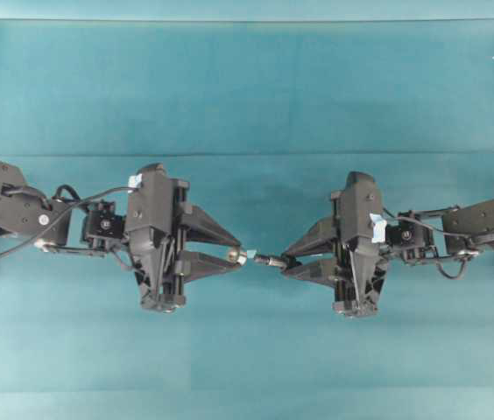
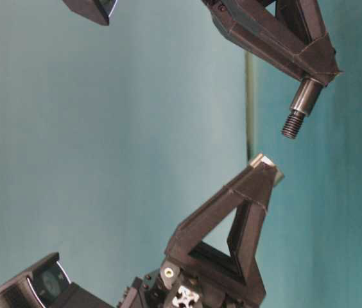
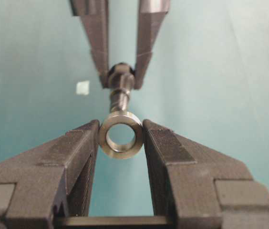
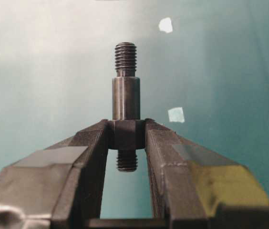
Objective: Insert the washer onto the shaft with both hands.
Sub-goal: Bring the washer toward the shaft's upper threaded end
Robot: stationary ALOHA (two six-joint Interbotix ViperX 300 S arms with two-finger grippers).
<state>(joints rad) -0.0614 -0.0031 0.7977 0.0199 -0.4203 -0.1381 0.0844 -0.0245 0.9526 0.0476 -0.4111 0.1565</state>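
Both hands hover above the teal tabletop [image 1: 247,105], tips facing across the middle. The left hand [image 1: 236,255] is clenched on the washer [image 3: 121,134], its hole turned toward the other hand. The right hand [image 1: 284,261] is clamped on the shaft [image 4: 126,110] by its thick collar, threaded end pointing at the washer, just short of it.

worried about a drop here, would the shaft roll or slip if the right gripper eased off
Probably yes: the shaft is a smooth round rod, so it would likely roll. The right gripper pinches only its collar. It looks like rigid metal, unlikely to bend.
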